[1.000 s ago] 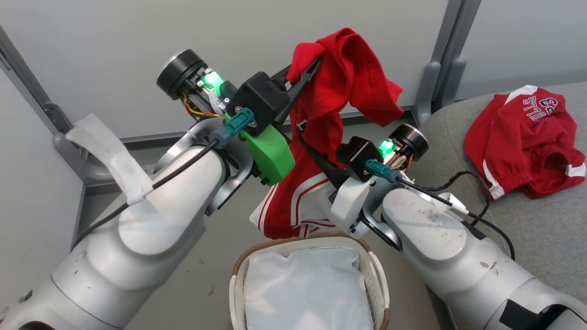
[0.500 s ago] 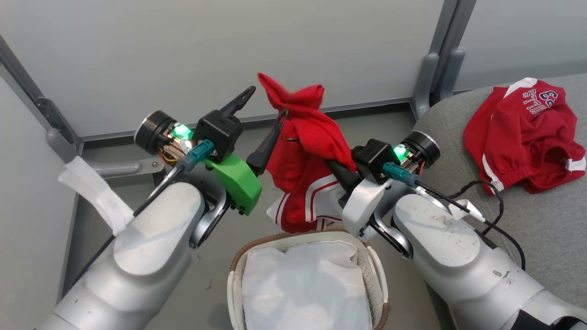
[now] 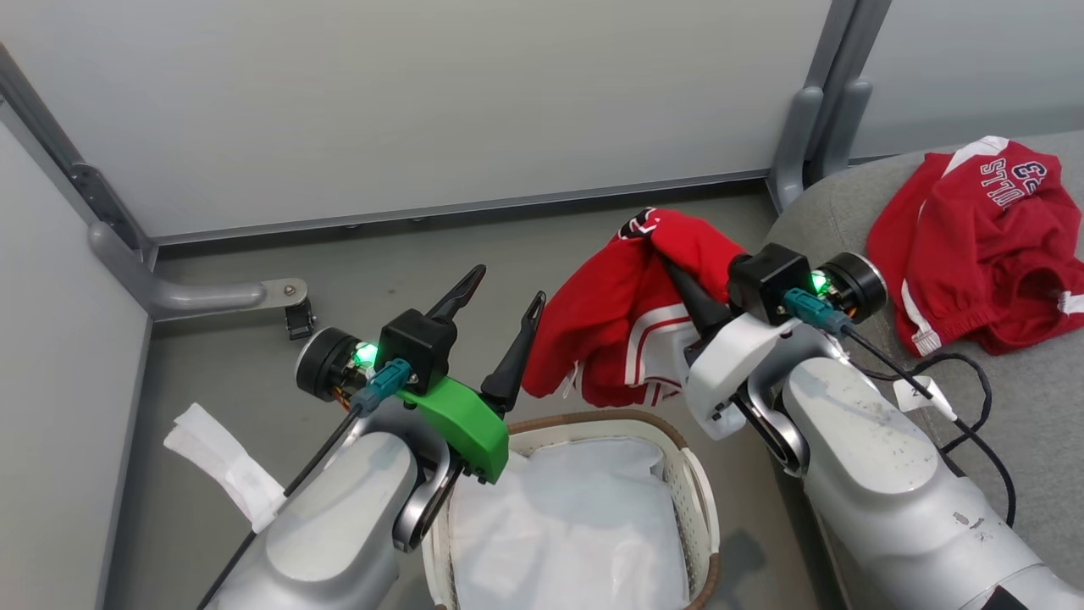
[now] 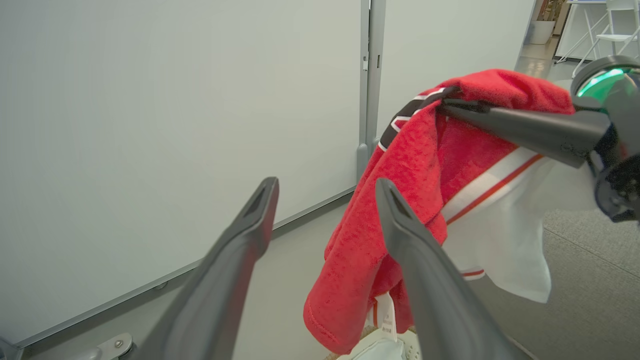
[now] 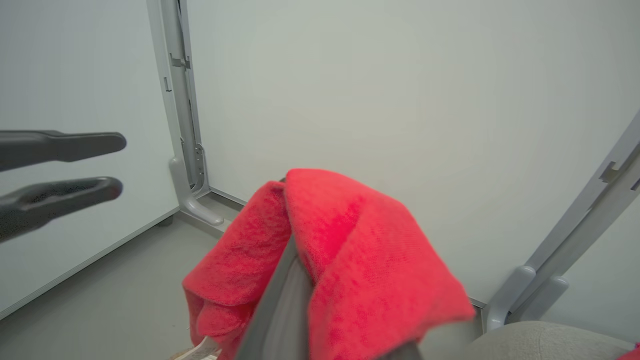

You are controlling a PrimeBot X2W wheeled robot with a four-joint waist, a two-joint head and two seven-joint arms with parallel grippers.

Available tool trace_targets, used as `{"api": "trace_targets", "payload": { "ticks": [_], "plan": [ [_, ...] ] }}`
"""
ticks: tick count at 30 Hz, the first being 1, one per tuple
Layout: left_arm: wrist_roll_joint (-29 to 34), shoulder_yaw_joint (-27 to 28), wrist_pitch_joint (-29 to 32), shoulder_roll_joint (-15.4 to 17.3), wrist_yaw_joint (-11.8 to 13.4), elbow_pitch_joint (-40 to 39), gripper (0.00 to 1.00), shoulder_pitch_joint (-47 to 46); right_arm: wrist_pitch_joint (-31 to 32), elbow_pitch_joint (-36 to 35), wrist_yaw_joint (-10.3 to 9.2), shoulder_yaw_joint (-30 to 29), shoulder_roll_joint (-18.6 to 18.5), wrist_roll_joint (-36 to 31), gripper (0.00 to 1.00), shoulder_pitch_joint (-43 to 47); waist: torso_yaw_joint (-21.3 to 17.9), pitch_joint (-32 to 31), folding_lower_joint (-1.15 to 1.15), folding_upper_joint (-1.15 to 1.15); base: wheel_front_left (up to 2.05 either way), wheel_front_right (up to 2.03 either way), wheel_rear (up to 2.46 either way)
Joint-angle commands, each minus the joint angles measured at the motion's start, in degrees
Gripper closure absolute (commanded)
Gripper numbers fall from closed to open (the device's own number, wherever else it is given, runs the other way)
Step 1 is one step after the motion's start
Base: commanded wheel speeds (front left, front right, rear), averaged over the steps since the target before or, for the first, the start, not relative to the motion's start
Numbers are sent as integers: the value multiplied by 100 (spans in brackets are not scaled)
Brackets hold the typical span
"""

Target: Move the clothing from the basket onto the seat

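Head view: lower middle, my left gripper (image 3: 508, 284) has let go, fingers apart. My right gripper (image 3: 669, 263) alone pinches the red white-striped garment (image 3: 610, 313), out of the cream plastic basket (image 3: 593, 421), ready for the grey fabric seat (image 3: 1016, 407), right. Left wrist view: garment (image 4: 400, 200) upper right. Right wrist view: garment (image 5: 350, 250) bottom middle.

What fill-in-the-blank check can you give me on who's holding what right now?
The gripper shut on the hanging garment belongs to the robot's ____ arm.
The left gripper is ____ and holds nothing.
The other garment, lying on the seat, bears white ____.
The liner in the basket is coloured ____.
Missing words: right; open; lettering; white.
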Motion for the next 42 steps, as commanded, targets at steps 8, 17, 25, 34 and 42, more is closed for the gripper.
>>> {"api": "trace_targets", "payload": {
  "ticks": [8, 17, 25, 34, 42],
  "plan": [
    [135, 169, -99, 76, 69, -126, 0, 211, -11, -281, -8, -617, -79, -396, 100, 88, -789, 289, 0, 0, 0, 0, 0],
    [278, 262, -94, -41, 70, -319, 0, 143, -11, -640, -8, -1247, -234, -673, 100, 234, -2006, 734, 0, 0, 0, 0, 0],
    [413, 162, -89, -90, -32, -161, 0, 63, -11, -853, -8, -1721, -299, -782, 100, 444, -2591, 1083, 0, 0, 0, 0, 0],
    [463, 141, -90, -102, -79, -64, 0, -56, -11, -865, -8, -2069, -322, -900, 100, 517, -2436, 1320, 0, 0, 0, 0, 0],
    [519, 115, -90, -156, -94, -55, 0, -117, -11, -875, -8, -2129, -671, -1056, 100, -239, -1893, 1522, 0, 0, 0, 0, 0]
  ]
}}
